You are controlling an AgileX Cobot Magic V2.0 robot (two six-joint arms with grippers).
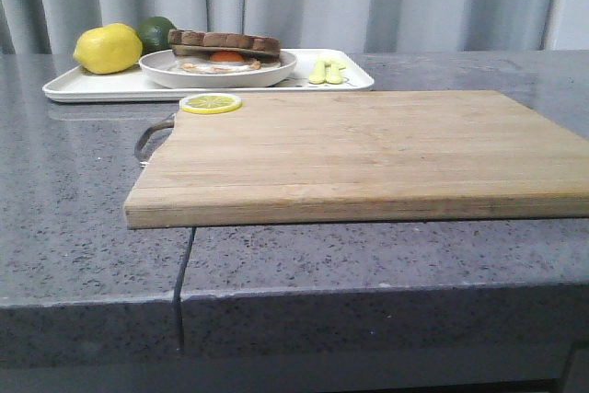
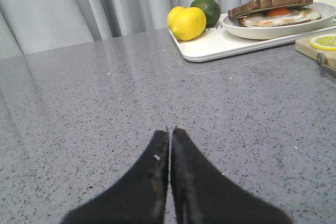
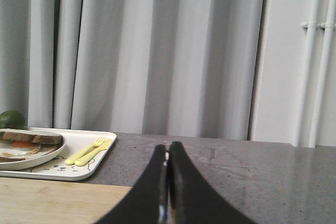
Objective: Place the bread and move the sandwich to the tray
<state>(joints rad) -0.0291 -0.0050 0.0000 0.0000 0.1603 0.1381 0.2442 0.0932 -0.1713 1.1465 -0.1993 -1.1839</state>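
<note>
With the left hand and right hand both closed on nothing, the sandwich already sits on the tray, where a careless sweep could knock its loosely resting bread off.

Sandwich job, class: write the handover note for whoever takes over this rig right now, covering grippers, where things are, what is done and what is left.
Left gripper: shut, empty, over bare counter.
Right gripper: shut, empty, well short of the cutting board's far edge.
The sandwich, with the bread on top of the egg, sits on its plate on the tray, beside a lemon, a lime and a yellow fork and spoon.
A lemon slice lies on the board's corner.
Done: bread placed, sandwich on tray.
Left: apparently nothing.
</note>
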